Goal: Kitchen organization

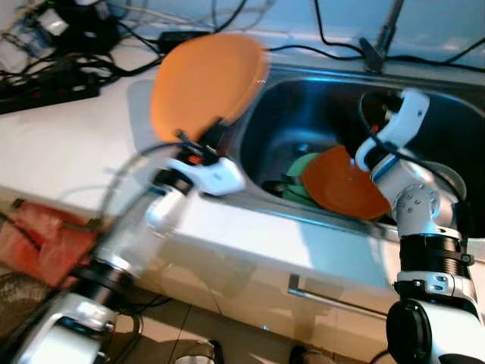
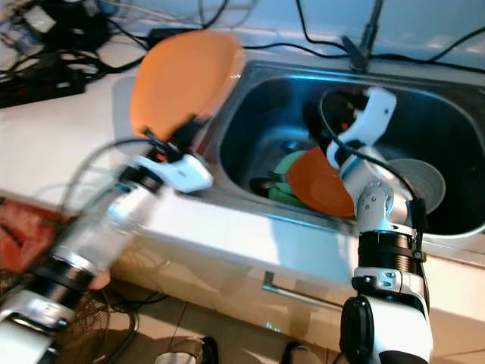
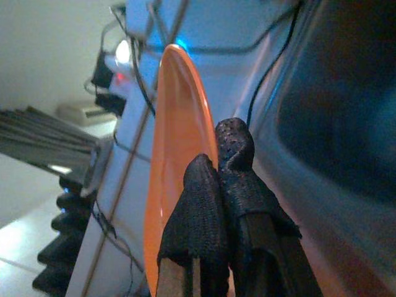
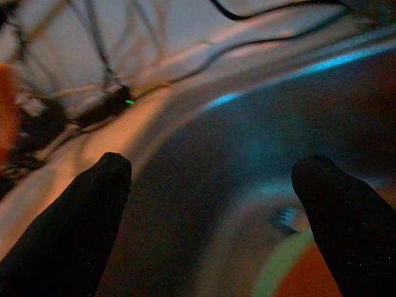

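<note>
Orange and held edge-up, a plate (image 1: 206, 82) is pinched by its rim in the left gripper (image 3: 219, 176), jaws closed tight on it, above the white worktop (image 1: 68, 144) just beside the steel sink (image 1: 303, 114). That edge grip likely keeps the plate clear of the sink wall. The right gripper (image 4: 216, 204) hovers inside the sink with jaws spread wide and empty, near a second orange plate (image 1: 345, 183) resting on a green one (image 1: 299, 168).
</note>
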`<state>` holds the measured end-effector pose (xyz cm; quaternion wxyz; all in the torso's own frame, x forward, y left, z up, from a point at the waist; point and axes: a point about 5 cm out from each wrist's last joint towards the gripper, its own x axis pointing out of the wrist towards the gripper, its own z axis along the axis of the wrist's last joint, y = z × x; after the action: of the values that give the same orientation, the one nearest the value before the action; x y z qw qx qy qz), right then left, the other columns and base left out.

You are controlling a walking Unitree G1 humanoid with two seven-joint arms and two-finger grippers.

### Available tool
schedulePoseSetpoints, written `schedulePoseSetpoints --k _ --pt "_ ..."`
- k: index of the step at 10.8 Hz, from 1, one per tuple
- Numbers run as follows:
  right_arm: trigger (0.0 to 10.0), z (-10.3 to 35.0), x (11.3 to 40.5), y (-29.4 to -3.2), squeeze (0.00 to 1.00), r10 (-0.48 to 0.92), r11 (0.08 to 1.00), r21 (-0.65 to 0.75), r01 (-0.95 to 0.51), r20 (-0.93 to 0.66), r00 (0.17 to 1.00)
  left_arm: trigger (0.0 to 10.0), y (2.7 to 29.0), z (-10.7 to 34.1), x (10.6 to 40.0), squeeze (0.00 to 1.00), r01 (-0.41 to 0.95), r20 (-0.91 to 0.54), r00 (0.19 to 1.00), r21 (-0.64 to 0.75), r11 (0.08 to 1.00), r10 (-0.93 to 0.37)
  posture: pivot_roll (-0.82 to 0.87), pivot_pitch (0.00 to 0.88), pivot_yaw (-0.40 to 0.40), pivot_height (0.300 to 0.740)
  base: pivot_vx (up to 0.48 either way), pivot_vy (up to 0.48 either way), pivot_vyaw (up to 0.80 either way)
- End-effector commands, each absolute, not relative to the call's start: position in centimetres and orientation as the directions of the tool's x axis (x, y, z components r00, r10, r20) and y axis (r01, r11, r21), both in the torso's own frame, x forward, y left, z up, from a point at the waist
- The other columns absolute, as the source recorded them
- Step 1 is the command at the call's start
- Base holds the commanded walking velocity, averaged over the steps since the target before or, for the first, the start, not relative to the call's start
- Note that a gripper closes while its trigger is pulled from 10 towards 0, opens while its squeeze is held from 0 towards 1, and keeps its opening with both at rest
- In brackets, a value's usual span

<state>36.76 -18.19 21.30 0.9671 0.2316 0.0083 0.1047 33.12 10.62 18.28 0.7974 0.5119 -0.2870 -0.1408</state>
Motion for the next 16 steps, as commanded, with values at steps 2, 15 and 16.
schedulePoseSetpoints --k 2,15,16 --pt "10.0 22.8 36.0 -17.1 0.00 0.312 0.775 0.541 -0.328 0.125 0.942 0.0 7.8 17.4 32.7 0.00 -0.053 0.329 0.734 0.900 0.433 -0.594 0.05 0.111 0.073 0.740 0.000 0.000 0.00" --pt "10.0 24.0 34.3 -13.1 0.00 0.537 0.609 0.559 -0.563 0.232 0.811 0.0 3.9 16.3 31.3 0.00 -0.004 0.375 0.639 0.874 0.485 -0.672 0.04 0.128 0.075 0.740 0.000 0.000 0.00" --pt "10.0 24.1 34.4 -12.8 0.00 0.538 0.614 0.554 -0.563 0.229 0.811 0.0 3.2 16.5 30.9 0.00 0.005 0.385 0.617 0.870 0.492 -0.686 0.04 0.131 0.073 0.740 0.000 0.000 0.00"
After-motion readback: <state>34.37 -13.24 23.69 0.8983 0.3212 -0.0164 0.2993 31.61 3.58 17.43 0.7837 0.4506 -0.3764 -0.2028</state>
